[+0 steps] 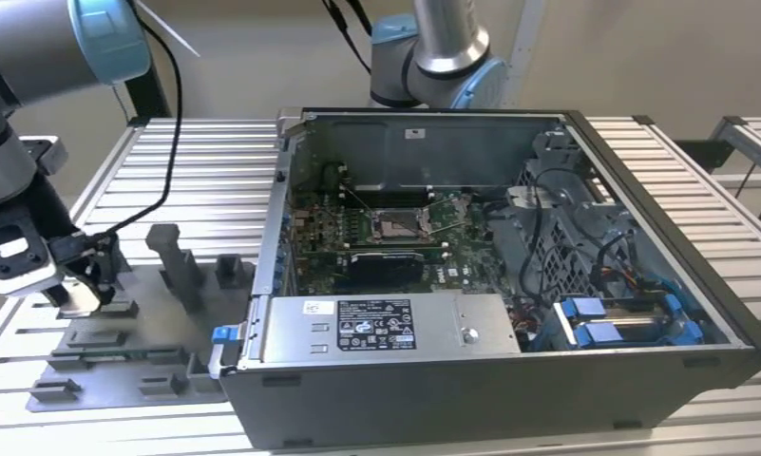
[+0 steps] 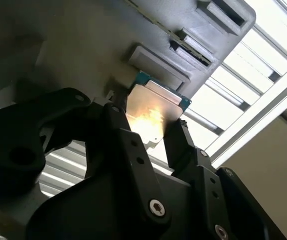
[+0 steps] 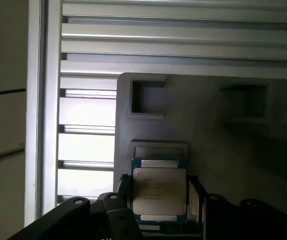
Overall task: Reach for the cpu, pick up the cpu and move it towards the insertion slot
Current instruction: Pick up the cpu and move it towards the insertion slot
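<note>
Gripper (image 1: 83, 299) hangs low over the grey fixture tray (image 1: 145, 280), at about eight o'clock from the computer case (image 1: 482, 399) in the exterior view, its fingers (image 3: 123, 192) narrowed onto two opposite edges of the cpu (image 3: 159, 192); the insertion slot (image 1: 395, 225) lies well apart, inside the case

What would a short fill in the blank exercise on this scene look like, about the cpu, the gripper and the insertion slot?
1. The gripper hangs over the grey fixture, on the exterior view's ____ of the computer case.
2. The insertion slot lies inside the ____.
3. In both wrist views the cpu sits at the ____.
Missing words: left; computer case; gripper.
</note>
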Controlling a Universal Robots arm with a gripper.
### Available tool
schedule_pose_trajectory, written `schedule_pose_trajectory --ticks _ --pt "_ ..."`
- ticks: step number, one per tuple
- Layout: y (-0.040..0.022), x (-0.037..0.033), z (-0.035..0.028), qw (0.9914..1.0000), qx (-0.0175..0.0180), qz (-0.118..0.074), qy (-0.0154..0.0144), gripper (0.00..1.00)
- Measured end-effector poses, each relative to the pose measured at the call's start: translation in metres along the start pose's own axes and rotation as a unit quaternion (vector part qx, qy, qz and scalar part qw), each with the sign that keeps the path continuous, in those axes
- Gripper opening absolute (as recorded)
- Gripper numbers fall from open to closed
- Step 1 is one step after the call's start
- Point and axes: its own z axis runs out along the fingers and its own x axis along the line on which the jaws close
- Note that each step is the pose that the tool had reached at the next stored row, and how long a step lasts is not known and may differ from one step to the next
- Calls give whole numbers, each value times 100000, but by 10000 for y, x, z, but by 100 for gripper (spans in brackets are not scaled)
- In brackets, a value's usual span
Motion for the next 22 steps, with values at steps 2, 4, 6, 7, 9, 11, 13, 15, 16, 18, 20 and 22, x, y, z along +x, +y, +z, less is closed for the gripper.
schedule_pose_trajectory --ticks 2,4,6,7,9,11,13,15,16,18,20,22 --pt "4 0 -92 100000 -1 4 7 0" --pt "6 0 -177 100000 1 1 7 0" --pt "10 0 -268 100000 -4 5 4 0" --pt "12 0 -313 100000 1 6 13 0" --pt "16 0 -404 100000 1 10 25 0" --pt "19 1 -494 100000 2 9 31 0" --pt "23 1 -586 100000 -3 8 31 0" --pt "26 1 -678 100000 -2 8 31 0" --pt "28 1 -724 100000 2 7 38 0" --pt "31 1 -815 100000 -3 7 28 0" --pt "35 1 -905 100000 -2 7 31 0" --pt "38 1 -996 100000 1 9 34 0"
